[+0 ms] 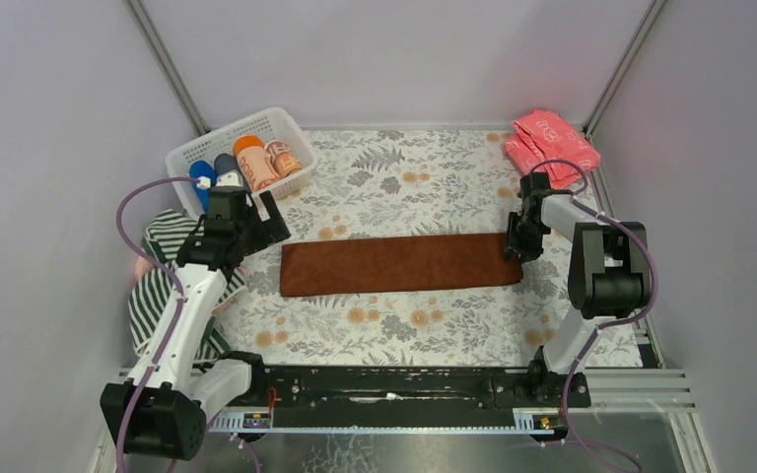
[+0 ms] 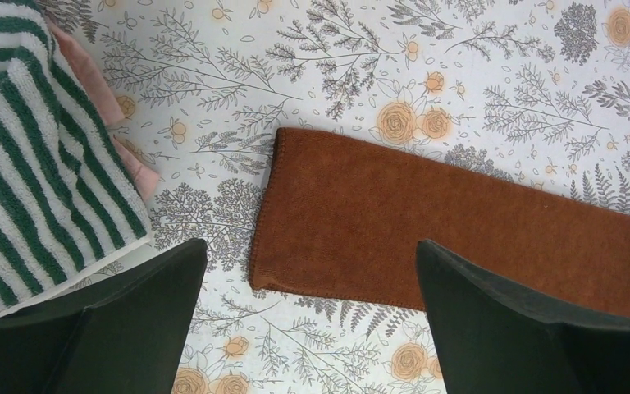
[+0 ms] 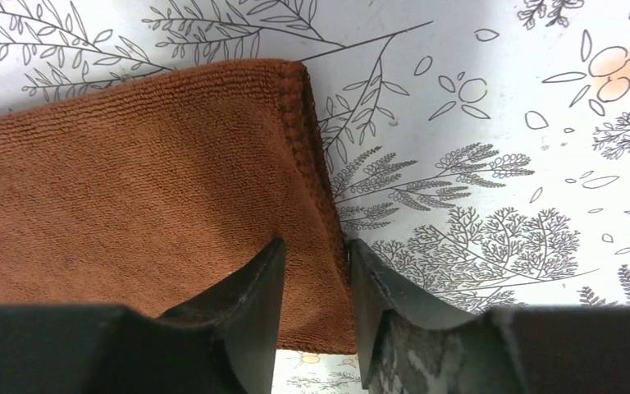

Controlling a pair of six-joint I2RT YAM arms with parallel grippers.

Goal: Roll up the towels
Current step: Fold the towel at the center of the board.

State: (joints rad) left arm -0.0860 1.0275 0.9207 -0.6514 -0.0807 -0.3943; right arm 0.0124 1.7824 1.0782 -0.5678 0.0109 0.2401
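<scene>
The rust-brown towel (image 1: 399, 264) lies folded into a long flat strip across the middle of the floral table. My right gripper (image 1: 516, 246) is closing on its right end; in the right wrist view the fingers (image 3: 316, 246) straddle the hemmed edge of the towel (image 3: 131, 180). My left gripper (image 1: 251, 222) hovers open and empty over the strip's left end (image 2: 459, 230), its fingers wide apart (image 2: 312, 244). The dark-and-white striped towel (image 1: 163, 286) lies crumpled at the table's left edge, also in the left wrist view (image 2: 25, 164), with the pale pink towel (image 2: 123, 139) showing under it.
A white basket (image 1: 227, 128) at the back left holds several rolled towels (image 1: 256, 163). Red-pink packets (image 1: 550, 143) lie in the back right corner. Grey walls close in the table on three sides.
</scene>
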